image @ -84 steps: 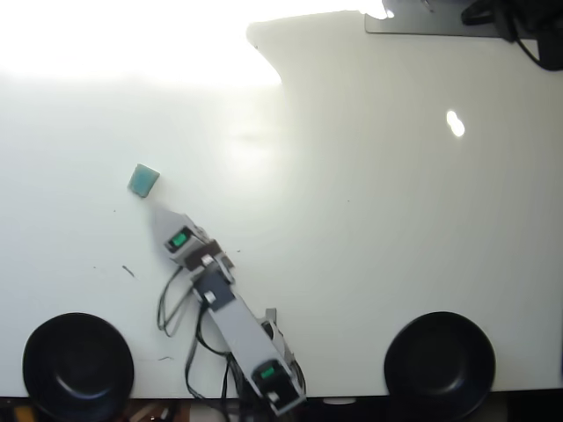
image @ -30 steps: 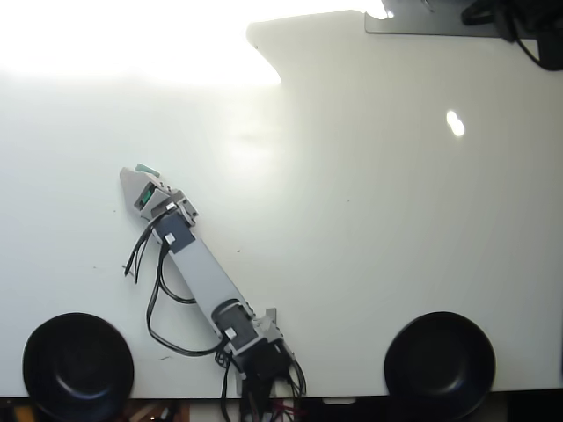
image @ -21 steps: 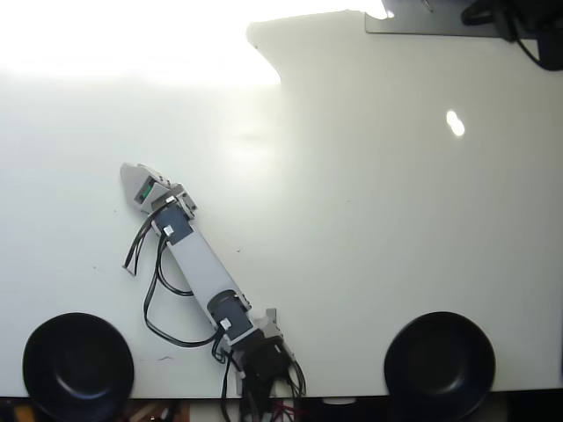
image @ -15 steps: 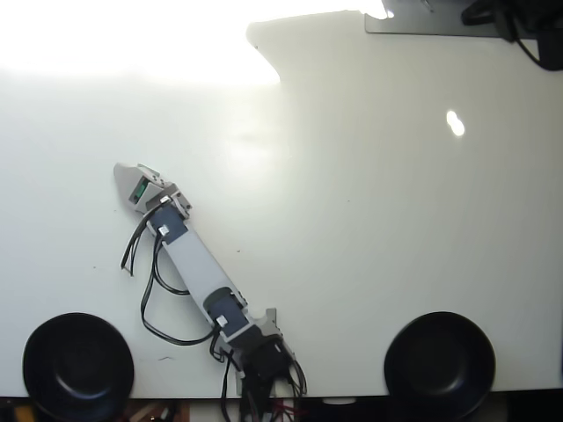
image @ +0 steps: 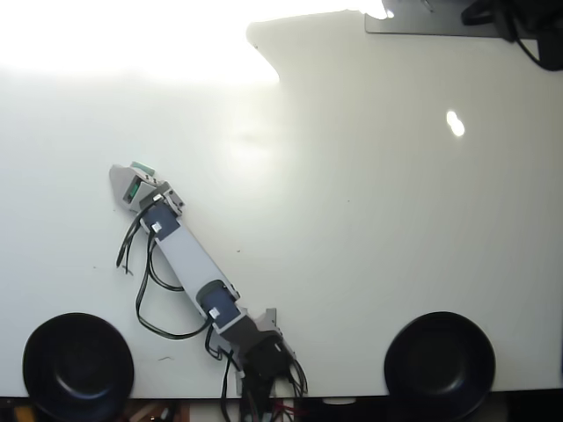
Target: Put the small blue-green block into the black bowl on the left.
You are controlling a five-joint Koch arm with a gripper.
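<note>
A glossy white table (image: 352, 220) fills almost the whole overhead view, washed out by strong glare across the upper left and marked by a small bright reflection at the upper right. From the lower middle edge my grey hobby arm (image: 189, 264) with its loops of black cable reaches diagonally up toward the left of the frame. I have it stretched out that way because the block lies out on the open surface, well apart from both bowls.

The grey pincer (image: 119, 178) sits at the arm's far tip, directly over the small teal flat-faced block (image: 139, 165). Only a thin teal sliver shows at the pincer's upper edge; the rest is hidden beneath it. From straight above the two jaws lie stacked on each other, so I cannot tell whether they are spread, closed, or already clamped on the block, nor whether the block sits on the table or is lifted.

The round glossy black bowl (image: 77, 365) I am aiming for sits at the lower left corner of the frame, below the pincer and a good way from it. A second black bowl of the same look (image: 438, 362) stands at the lower right, well apart, and I mean to leave it alone. I judge this to be the grasping step, with the carry to the lower left not yet done.
</note>
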